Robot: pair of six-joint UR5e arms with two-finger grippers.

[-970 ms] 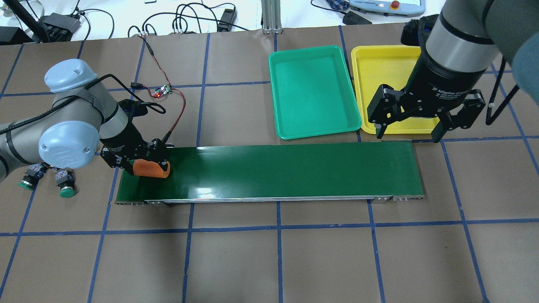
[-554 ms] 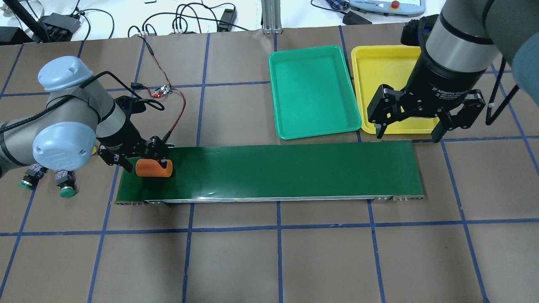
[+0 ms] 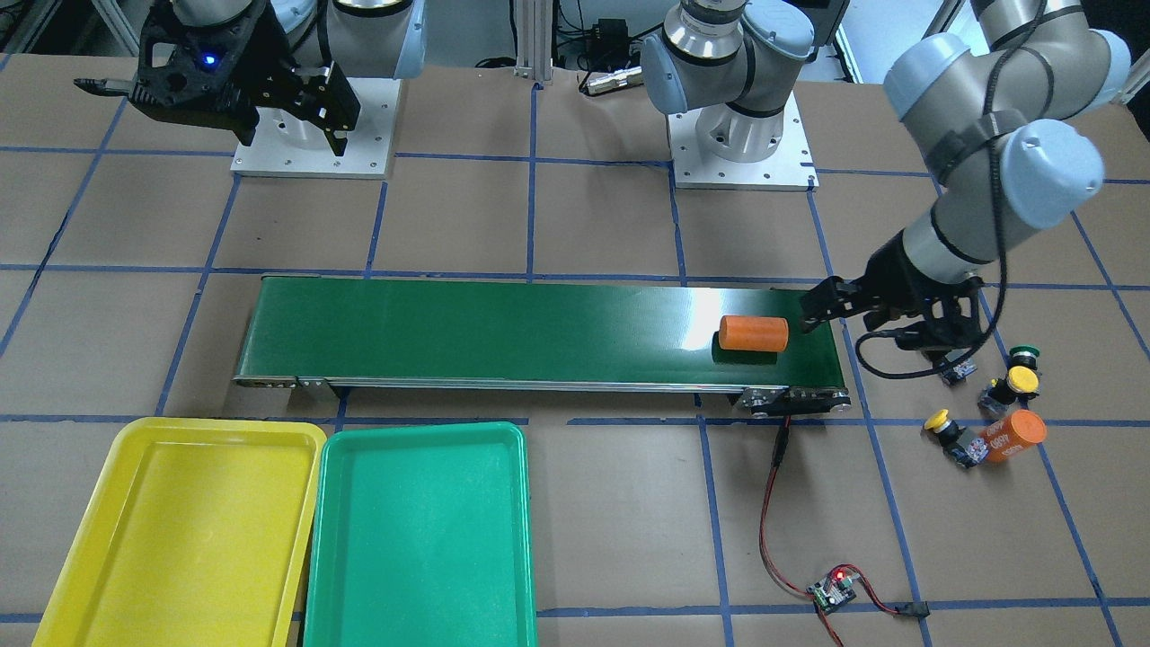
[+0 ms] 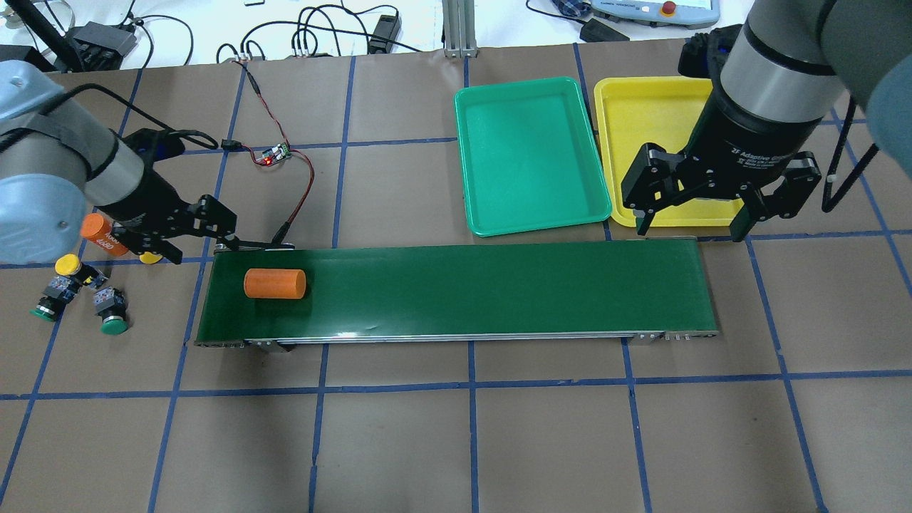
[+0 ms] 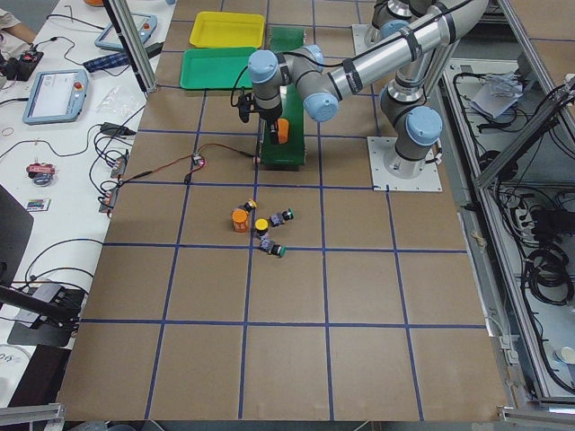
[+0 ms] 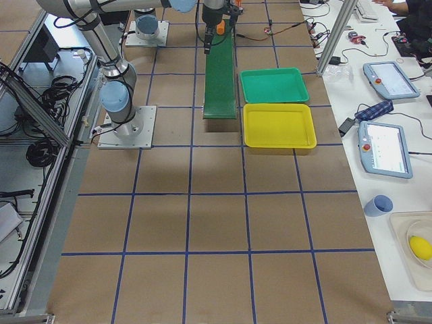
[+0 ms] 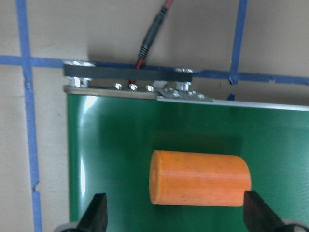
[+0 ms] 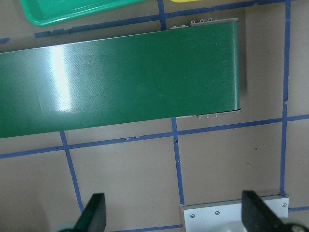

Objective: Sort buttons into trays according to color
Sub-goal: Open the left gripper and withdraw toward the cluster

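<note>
Four buttons (image 4: 112, 324) unsorted at bench's left end. We see left gripper (image 4: 201, 241), right gripper (image 4: 690, 229) fingers spread, empty. Next: grasp one button.

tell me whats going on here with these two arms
An orange cylinder lies on the green conveyor belt, free of the open left gripper beside it. The right gripper hangs open at the belt's other end, by the green tray and yellow tray, both empty. The buttons sit on the table, unsorted.
</note>
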